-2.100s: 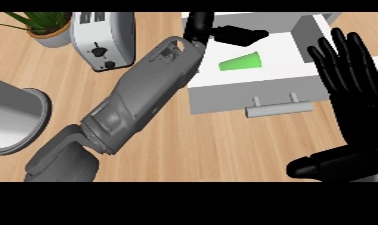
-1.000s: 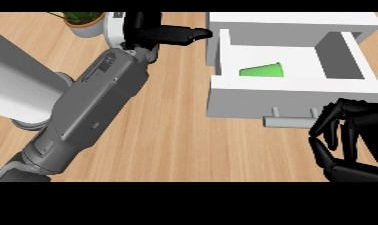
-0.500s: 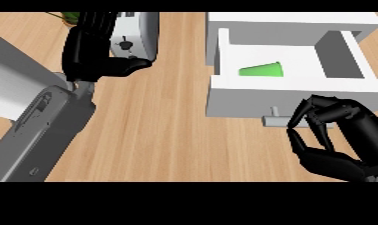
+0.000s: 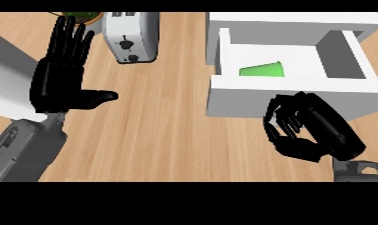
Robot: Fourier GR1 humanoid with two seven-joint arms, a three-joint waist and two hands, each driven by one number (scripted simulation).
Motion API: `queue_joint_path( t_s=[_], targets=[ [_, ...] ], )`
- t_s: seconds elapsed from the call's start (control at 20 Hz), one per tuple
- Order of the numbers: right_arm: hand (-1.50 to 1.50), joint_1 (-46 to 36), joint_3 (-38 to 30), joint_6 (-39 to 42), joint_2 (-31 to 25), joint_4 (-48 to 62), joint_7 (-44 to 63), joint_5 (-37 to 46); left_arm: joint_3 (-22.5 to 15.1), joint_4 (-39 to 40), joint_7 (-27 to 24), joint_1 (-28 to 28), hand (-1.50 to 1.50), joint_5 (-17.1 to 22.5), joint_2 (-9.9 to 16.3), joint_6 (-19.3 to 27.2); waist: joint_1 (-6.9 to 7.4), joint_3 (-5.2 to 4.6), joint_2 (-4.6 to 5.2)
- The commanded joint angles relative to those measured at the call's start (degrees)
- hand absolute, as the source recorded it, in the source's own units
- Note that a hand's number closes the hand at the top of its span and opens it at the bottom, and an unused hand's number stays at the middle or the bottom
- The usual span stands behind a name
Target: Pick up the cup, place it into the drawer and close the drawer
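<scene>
A green cup (image 4: 263,70) lies on its side inside the open white drawer (image 4: 288,100), near its left wall. My right hand (image 4: 314,131) is curled into a fist against the drawer's front panel, holding nothing that I can see. Far to the left, my left hand (image 4: 59,74) is held flat with straight fingers pointing away and the thumb out to the right, well apart from the drawer.
A white toaster (image 4: 131,36) stands at the back, left of the drawer. A green plant (image 4: 80,16) shows behind it at the top left. A grey rounded object (image 4: 11,76) sits at the left edge. Bare wooden counter (image 4: 162,129) lies between the hands.
My left hand has drawn back from the drawer to the left and opened flat. My right hand has curled shut and come up against the drawer front. The cup lies in the drawer throughout.
</scene>
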Motion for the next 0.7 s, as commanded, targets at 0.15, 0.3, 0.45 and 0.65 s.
queue_joint_path(
  t_s=[0.15,0.3,0.45,0.65],
  targets=[
    [-1.50,-4.80,5.50,-9.17,4.70,16.95,-5.37,12.50,5.40,-1.52,-2.36,10.93,-1.50,1.18,3.97,-9.69,-0.43,0.00,0.12],
    [-1.50,-9.32,4.36,-9.86,5.70,24.88,-6.17,14.34,7.39,-5.22,0.35,11.89,-1.50,1.01,3.95,-8.71,-0.61,0.01,0.06],
    [-1.50,-13.90,2.30,-9.25,4.15,31.39,-8.00,15.40,9.09,1.31,-4.56,14.09,-1.50,0.08,2.80,-15.81,-0.80,-0.02,0.21],
    [-1.50,-14.45,3.33,-13.79,7.41,41.59,-11.90,18.53,12.14,-5.57,0.98,14.60,-1.50,0.45,3.66,-12.74,-0.72,0.03,0.10]
  ],
)
